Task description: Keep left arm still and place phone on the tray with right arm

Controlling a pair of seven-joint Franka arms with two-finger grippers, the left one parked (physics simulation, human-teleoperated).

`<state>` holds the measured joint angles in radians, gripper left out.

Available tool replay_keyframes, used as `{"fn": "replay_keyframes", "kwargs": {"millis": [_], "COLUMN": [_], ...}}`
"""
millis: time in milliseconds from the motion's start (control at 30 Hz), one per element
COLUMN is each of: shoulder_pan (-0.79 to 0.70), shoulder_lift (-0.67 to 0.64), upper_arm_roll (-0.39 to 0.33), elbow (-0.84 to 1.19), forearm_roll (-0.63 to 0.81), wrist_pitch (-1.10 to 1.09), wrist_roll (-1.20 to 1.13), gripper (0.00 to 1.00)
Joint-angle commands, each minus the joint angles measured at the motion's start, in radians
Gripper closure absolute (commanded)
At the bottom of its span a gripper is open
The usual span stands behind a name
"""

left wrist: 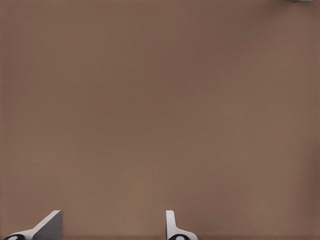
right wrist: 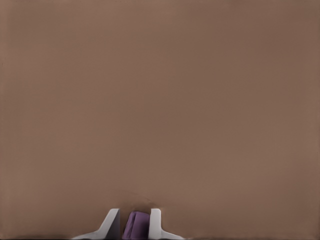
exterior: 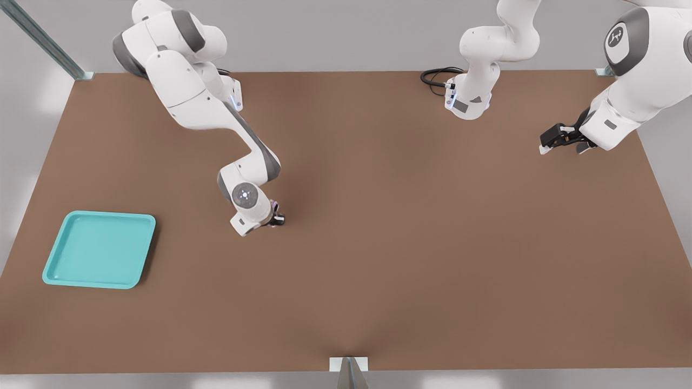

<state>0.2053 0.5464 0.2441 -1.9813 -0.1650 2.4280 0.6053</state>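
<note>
The right arm (exterior: pixel 205 102) reaches down over the brown table (exterior: pixel 405 243), its glowing wrist disc facing the camera. Its gripper (exterior: pixel 275 215) sits near the table's middle, on the front view's left half, shut on the phone. In the right wrist view the phone (right wrist: pixel 136 225) shows as a purple-lilac slab pinched between the two pale fingers (right wrist: pixel 111 224). In the front view only a sliver of the phone (exterior: pixel 275 206) peeks out by the gripper. The turquoise tray (exterior: pixel 97 249) lies flat and holds nothing, well to the front view's left of the gripper.
A black cable (exterior: pixel 438 75) loops at the table's back edge. Metal brackets stand at the front edge (exterior: pixel 348 367) and the back corners (exterior: pixel 84 74). Bare brown tabletop lies between the gripper and the tray.
</note>
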Motion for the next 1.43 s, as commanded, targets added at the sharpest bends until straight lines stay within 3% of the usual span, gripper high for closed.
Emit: {"fn": "replay_keyframes", "kwargs": {"millis": [0, 133, 267, 500, 567, 700, 733, 767, 833, 900, 933, 1000, 1033, 1067, 1100, 1400], "shoulder_pan": [0.000, -0.017, -0.234, -0.658, -0.774, -0.856, -0.859, -0.857, -0.853, -0.847, -0.842, -0.837, -0.564, -0.385, -0.327, -0.270], "shoulder_lift": [-0.006, -0.040, -0.137, -0.129, -0.071, 0.124, 0.139, 0.144, 0.136, -0.037, -0.130, -0.200, -0.341, -0.428, -0.499, -0.523], "upper_arm_roll": [0.003, 0.003, 0.003, 0.001, 0.000, -0.012, -0.012, -0.011, -0.005, 0.043, 0.099, 0.224, 0.021, -0.161, -0.235, -0.261], "elbow": [0.006, 0.010, 0.010, 0.044, 0.102, 0.337, 0.357, 0.358, 0.352, 0.371, 0.386, 0.500, 0.495, 0.454, 0.366, 0.354], "forearm_roll": [-0.010, -0.008, -0.008, -0.005, -0.005, -0.004, -0.004, -0.002, -0.002, -0.002, -0.007, -0.008, 0.002, 0.061, 0.100, 0.104], "wrist_pitch": [-0.026, -0.029, -0.072, -0.069, -0.070, -0.073, -0.073, -0.073, -0.086, -0.334, -0.446, -0.633, -0.722, -0.741, -0.721, -0.745], "wrist_roll": [0.013, -0.028, -0.277, -0.901, -1.053, -1.227, -1.228, -1.219, -1.208, -1.150, -1.075, -0.886, -0.744, -0.733, -0.704, -0.639], "gripper": [0.76, 0.79, 0.79, 0.79, 0.79, 0.79, 0.49, 0.00, 0.00, 0.00, 0.00, 0.00, 0.00, 0.00, 0.00, 0.00]}}
